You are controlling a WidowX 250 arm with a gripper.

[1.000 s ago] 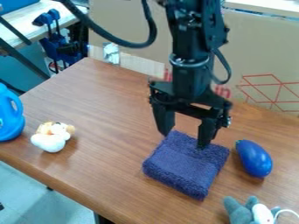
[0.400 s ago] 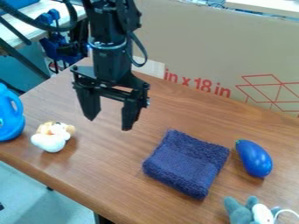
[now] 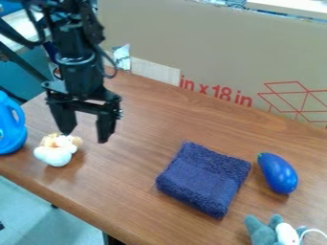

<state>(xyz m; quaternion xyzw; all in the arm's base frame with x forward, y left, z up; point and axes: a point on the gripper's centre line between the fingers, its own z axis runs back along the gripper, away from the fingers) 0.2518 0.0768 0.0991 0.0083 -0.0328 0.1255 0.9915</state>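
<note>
The black gripper (image 3: 85, 138) hangs over the left part of the table, its two fingers spread apart with nothing between them. Its left finger is just above and behind a small white and tan plush toy (image 3: 56, 150). A folded dark blue towel (image 3: 204, 179) lies flat near the middle, to the right of the gripper. Beside the towel on its right lies a blue eggplant-shaped toy (image 3: 278, 173).
At the left edge stands a blue plastic jug (image 3: 9, 125). A grey and white plush (image 3: 275, 232) sits at the bottom right. A cardboard panel (image 3: 211, 52) stands along the back of the wooden table (image 3: 147, 124).
The gripper has moved left from above the towel to beside the small plush, staying open. The towel and the toys have kept their places.
</note>
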